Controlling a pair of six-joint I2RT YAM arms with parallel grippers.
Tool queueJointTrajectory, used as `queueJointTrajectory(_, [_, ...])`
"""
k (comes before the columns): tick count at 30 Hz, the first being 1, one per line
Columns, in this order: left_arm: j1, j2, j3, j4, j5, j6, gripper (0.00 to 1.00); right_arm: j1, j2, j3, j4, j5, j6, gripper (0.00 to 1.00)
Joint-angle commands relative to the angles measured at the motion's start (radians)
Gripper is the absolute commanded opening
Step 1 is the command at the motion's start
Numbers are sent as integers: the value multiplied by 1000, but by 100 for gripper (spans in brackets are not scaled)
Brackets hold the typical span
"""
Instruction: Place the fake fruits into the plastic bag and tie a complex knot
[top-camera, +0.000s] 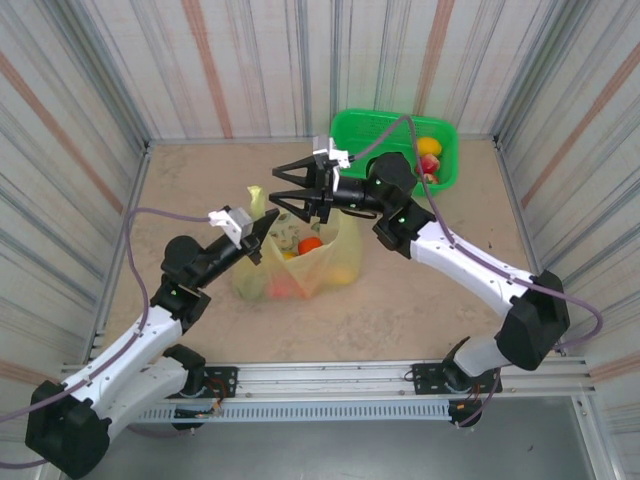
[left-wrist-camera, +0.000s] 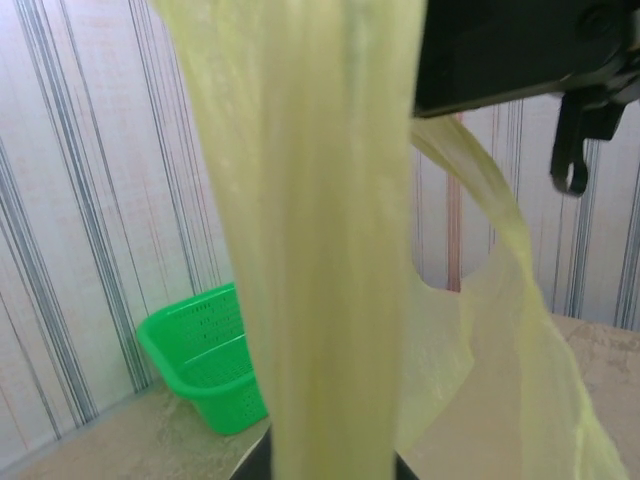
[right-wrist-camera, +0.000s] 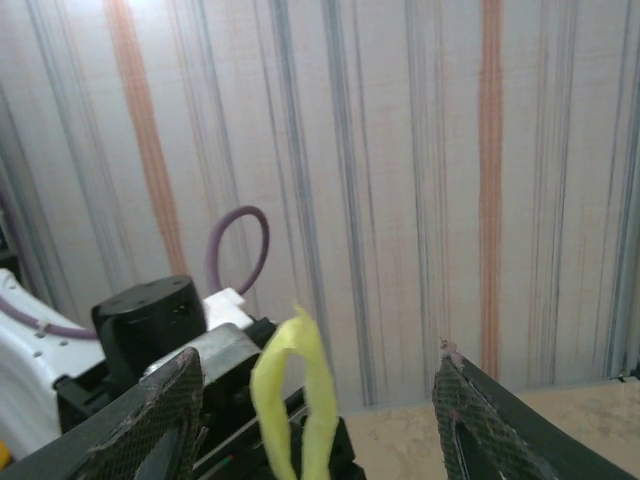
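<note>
The plastic bag (top-camera: 300, 262) stands mid-table with an orange-red fruit (top-camera: 310, 244) and a red fruit (top-camera: 284, 288) inside. My left gripper (top-camera: 264, 226) is shut on one bag handle (left-wrist-camera: 320, 250), which hides its jaws in the left wrist view. The handle's loop end (top-camera: 257, 196) sticks up above the gripper. My right gripper (top-camera: 284, 192) hovers open just over the bag's mouth, and that loop (right-wrist-camera: 295, 400) stands just ahead of its fingertips (right-wrist-camera: 165, 420) without touching them. A yellow lemon (top-camera: 428, 146) and a red fruit (top-camera: 430, 167) lie in the green basket (top-camera: 370, 135).
The green mesh basket (left-wrist-camera: 205, 355) sits against the back wall, right of centre. Striped walls close in the sandy table on three sides. The right arm (left-wrist-camera: 500, 50) hangs close over the left wrist. A purple cable (right-wrist-camera: 240, 240) loops behind the left wrist.
</note>
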Motion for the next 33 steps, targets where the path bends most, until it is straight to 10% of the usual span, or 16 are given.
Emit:
queueJointTrajectory(1, [-10,-9,17,-15,-16,50,0,-6,-27,61,-121,-70,-17,65])
queueJointTrajectory(7, [-27,-4,23,-46,-41,80,0,67,31,180,-316,58,-85,79])
queueJointTrajectory(19, [-32,-26,20,-52,-114,74,0,135,87,231,-449,236,-99,68])
queueJointTrajectory(22, [-32,-27,20,-49,-115,75,0,138,99,242,-464,273,-88,58])
queueJointTrajectory(27, [-39,-40,27,-70,-88,57,1,121,105,251,-418,211,-49,7])
queueJointTrajectory(33, [-42,-99,22,-124,-10,22,58,11,142,192,-21,-128,221,0])
